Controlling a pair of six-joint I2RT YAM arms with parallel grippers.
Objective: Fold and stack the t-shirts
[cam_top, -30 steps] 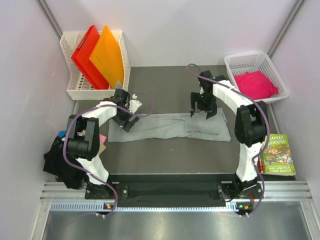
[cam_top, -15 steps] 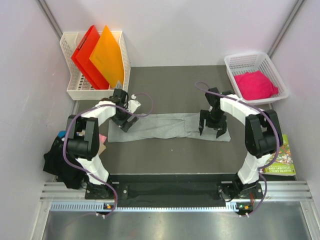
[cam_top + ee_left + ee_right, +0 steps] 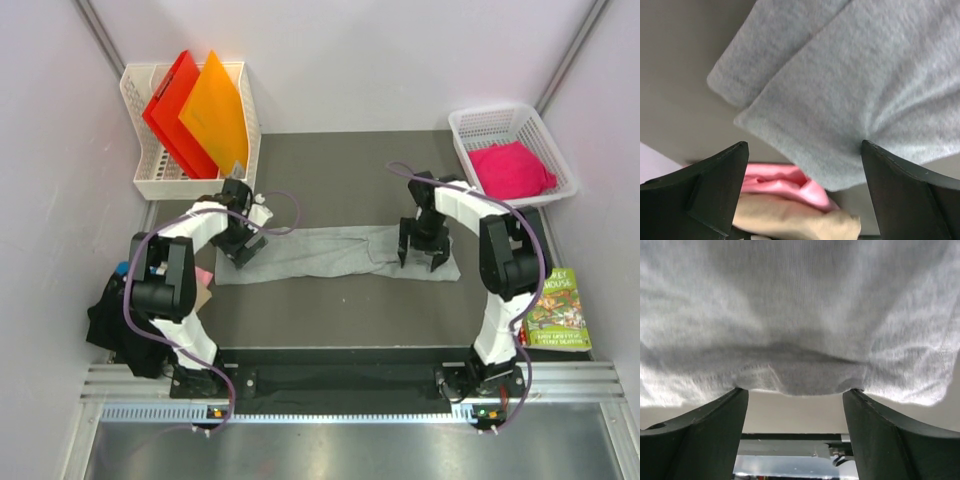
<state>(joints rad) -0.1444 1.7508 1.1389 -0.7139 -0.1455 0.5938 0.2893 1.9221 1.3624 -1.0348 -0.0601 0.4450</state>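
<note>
From the top camera, the grey t-shirt (image 3: pixel 320 256) was lying as a long flat strip across the middle of the dark table (image 3: pixel 340 170), and I'll place everything else off that tee. The left gripper (image 3: pixel 240 249) was down at the tee's left end and the right gripper (image 3: pixel 420 256) was down at its right end, both looking spread rather than pinched. The pink t-shirt (image 3: pixel 512 168) was bunched up in a white basket (image 3: pixel 468 124) off past the tee's right end, toward the back wall. The black t-shirt (image 3: pixel 115 325) was in a heap past the tee's left end, nearer the arm bases. Behind the tee's left end stood a white rack (image 3: pixel 150 186) with a red folder (image 3: pixel 172 112) and an orange folder (image 3: pixel 216 112) leaning in it, and a green picture book (image 3: pixel 558 310) lay off the tee's right end on the near side. On the left wrist cam, the left gripper (image 3: pixel 804 150) was released, fingers (image 3: pixel 715 195) wide apart, with a doubled corner of the grey t-shirt (image 3: pixel 850 80) sitting between them; some pink cloth (image 3: pixel 780 181) and a tan thing (image 3: pixel 795 221) showed just past that corner. On the right wrist cam, the right gripper (image 3: pixel 795 391) was also released, the tee's (image 3: pixel 800 315) hem edge lying right across the gap between the fingers (image 3: pixel 695 440).
</note>
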